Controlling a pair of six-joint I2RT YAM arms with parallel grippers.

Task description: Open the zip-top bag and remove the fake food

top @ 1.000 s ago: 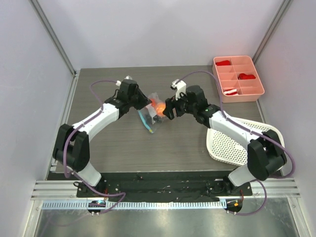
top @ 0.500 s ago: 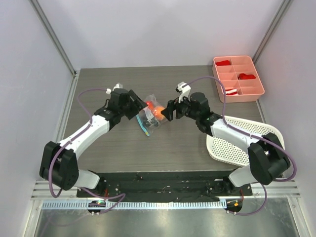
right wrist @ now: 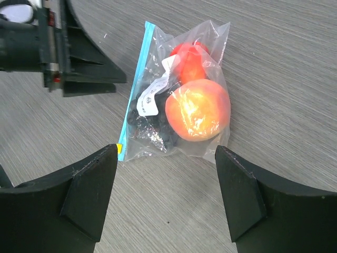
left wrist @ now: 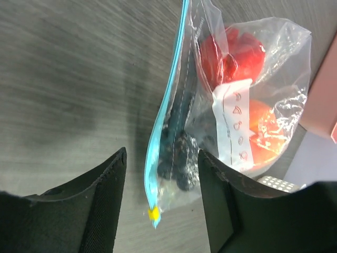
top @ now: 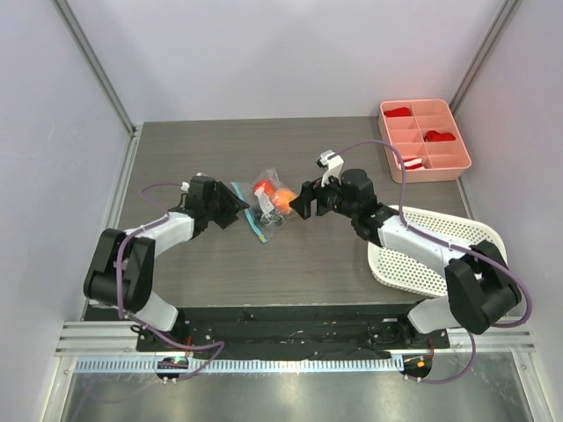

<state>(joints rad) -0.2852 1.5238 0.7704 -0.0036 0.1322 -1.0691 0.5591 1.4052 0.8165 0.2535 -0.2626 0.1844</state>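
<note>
Between left claw (top: 240, 209) and right claw (top: 296, 203), both spread apart, lies the zip-top bag (right wrist: 176, 113), its white label (left wrist: 234, 126) illegible.

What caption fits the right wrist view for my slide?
Open right gripper poised above the zip-top bag, lying on the table with the fake food inside.

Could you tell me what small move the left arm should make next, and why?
Probably ease the left gripper forward and close it on the teal zip strip: the zip-top bag lies on the table, unheld, zip edge facing its open jaws, fake food inside.
</note>
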